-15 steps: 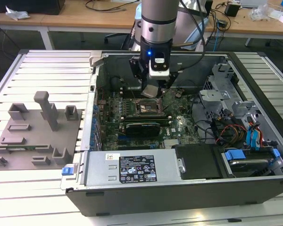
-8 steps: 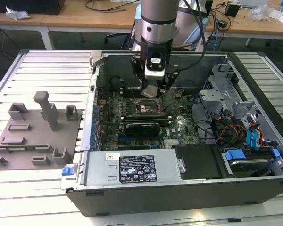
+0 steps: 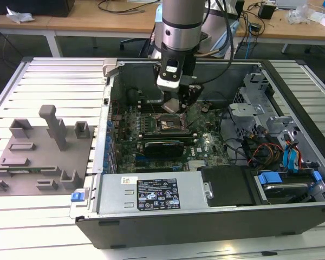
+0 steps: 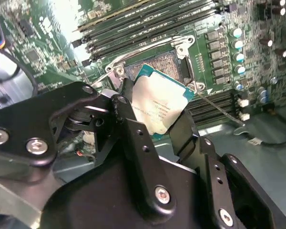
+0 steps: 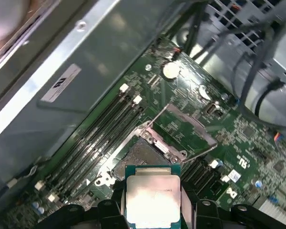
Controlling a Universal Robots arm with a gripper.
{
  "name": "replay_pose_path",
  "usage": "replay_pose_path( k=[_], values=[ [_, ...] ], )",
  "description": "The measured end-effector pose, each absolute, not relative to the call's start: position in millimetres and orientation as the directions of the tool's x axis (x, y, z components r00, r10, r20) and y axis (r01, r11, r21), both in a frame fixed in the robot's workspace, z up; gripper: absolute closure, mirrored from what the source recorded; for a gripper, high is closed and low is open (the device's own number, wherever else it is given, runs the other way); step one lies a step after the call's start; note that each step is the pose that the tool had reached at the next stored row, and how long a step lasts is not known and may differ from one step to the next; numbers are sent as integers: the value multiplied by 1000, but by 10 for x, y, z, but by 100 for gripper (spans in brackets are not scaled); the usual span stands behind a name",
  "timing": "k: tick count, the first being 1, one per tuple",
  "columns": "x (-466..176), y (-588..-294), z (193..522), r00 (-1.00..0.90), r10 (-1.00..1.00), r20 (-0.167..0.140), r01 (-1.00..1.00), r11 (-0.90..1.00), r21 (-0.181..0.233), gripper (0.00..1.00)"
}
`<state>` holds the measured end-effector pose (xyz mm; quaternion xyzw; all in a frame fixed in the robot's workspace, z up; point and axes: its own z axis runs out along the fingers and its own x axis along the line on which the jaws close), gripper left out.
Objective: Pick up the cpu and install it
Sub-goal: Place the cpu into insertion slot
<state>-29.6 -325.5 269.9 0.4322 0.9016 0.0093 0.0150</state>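
My gripper (image 4: 157, 113) is shut on the cpu (image 4: 159, 106), a thin square chip with a pale silvery top and green rim, held by two opposite edges between the black fingers (image 4: 126, 102). The chip hangs tilted just above the open socket (image 4: 163, 64) on the green motherboard. In the first wrist view the cpu (image 5: 152, 196) sits just in front of the socket (image 5: 139, 157), whose metal bracket (image 5: 183, 128) stands swung open. In the exterior view the gripper (image 3: 176, 106) is down inside the computer case, over the socket (image 3: 170, 123).
Memory slots (image 4: 148, 24) run alongside the socket. A large grey box with a white label (image 3: 151, 195) fills the case's front. Drive cages and cables (image 3: 271, 130) crowd the exterior view's right. A grey fixture plate (image 3: 38, 157) with blocks lies outside the case, at the left.
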Motion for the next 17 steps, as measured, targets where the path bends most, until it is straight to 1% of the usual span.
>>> replay_pose_path(
  k=[17],
  values=[
    [-296,-3255,2676,-333,943,-19,942,333,30,45]
  ],
)
